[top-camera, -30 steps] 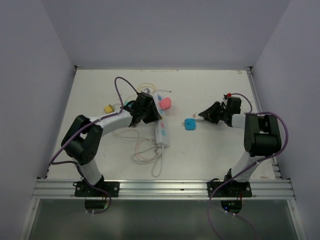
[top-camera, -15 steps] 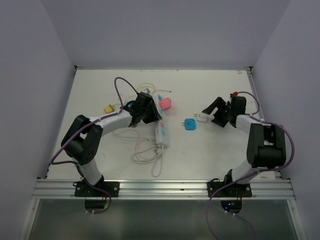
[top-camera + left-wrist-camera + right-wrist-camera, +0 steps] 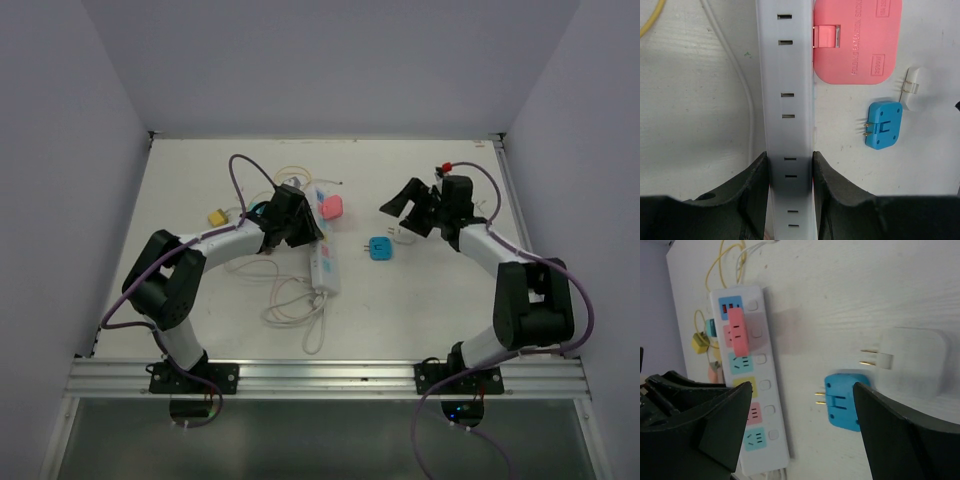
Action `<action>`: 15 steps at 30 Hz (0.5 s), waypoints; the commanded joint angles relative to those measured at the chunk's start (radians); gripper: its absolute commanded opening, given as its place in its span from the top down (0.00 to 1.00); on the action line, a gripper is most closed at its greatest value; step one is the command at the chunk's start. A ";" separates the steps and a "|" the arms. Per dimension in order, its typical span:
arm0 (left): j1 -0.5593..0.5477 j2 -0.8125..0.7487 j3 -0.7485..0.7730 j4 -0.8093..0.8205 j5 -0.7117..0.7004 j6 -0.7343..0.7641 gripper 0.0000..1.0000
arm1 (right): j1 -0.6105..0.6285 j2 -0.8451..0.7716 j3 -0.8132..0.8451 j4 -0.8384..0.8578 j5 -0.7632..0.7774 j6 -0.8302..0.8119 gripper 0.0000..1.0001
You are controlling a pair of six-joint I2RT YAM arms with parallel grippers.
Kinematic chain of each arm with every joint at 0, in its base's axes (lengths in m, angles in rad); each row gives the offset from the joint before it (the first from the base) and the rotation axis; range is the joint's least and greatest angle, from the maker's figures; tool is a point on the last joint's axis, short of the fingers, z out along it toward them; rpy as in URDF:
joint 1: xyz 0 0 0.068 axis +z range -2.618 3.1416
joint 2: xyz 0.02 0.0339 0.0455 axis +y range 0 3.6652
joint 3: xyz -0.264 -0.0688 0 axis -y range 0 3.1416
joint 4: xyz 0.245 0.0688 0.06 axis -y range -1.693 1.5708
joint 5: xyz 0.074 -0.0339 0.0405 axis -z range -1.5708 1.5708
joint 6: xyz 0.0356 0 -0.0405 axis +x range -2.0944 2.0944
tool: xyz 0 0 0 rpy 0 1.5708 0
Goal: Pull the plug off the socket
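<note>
left gripper (image 3: 789,165) unchanged, clamped across the socket (image 3: 326,265), which sits left of table centre. blue plug (image 3: 380,248) same spot. right gripper (image 3: 405,208) was pinched shut low by the white plug (image 3: 405,238) a second ago; now jaws wide, lifted, holding nothing. socket's long axis runs near-far, cord (image 3: 316,330) out the near end, outlets up.

Robot lab test cell; bare white table (image 3: 420,300) boxed in by plain walls (image 3: 330,70); aluminium rail (image 3: 330,375) along near edge; arm bases (image 3: 195,378) bolted on.
</note>
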 commanded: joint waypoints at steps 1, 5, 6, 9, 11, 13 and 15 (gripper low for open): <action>-0.002 0.008 -0.026 -0.087 -0.003 0.065 1.00 | 0.093 0.050 0.081 0.097 -0.051 0.058 0.14; -0.003 0.008 -0.026 -0.086 -0.002 0.065 1.00 | 0.135 0.131 0.130 0.174 -0.061 0.123 0.15; -0.003 0.008 -0.025 -0.086 -0.002 0.063 1.00 | 0.144 0.148 0.158 0.179 -0.067 0.127 0.15; -0.003 0.011 -0.023 -0.087 -0.002 0.063 1.00 | 0.166 0.222 0.204 0.200 -0.093 0.147 0.15; -0.003 0.014 -0.023 -0.086 -0.002 0.063 1.00 | 0.181 0.265 0.224 0.211 -0.097 0.158 0.16; -0.005 0.017 -0.023 -0.086 -0.002 0.063 1.00 | 0.204 0.286 0.252 0.212 -0.098 0.161 0.16; -0.005 0.020 -0.022 -0.086 0.001 0.063 1.00 | 0.227 0.317 0.274 0.215 -0.091 0.166 0.17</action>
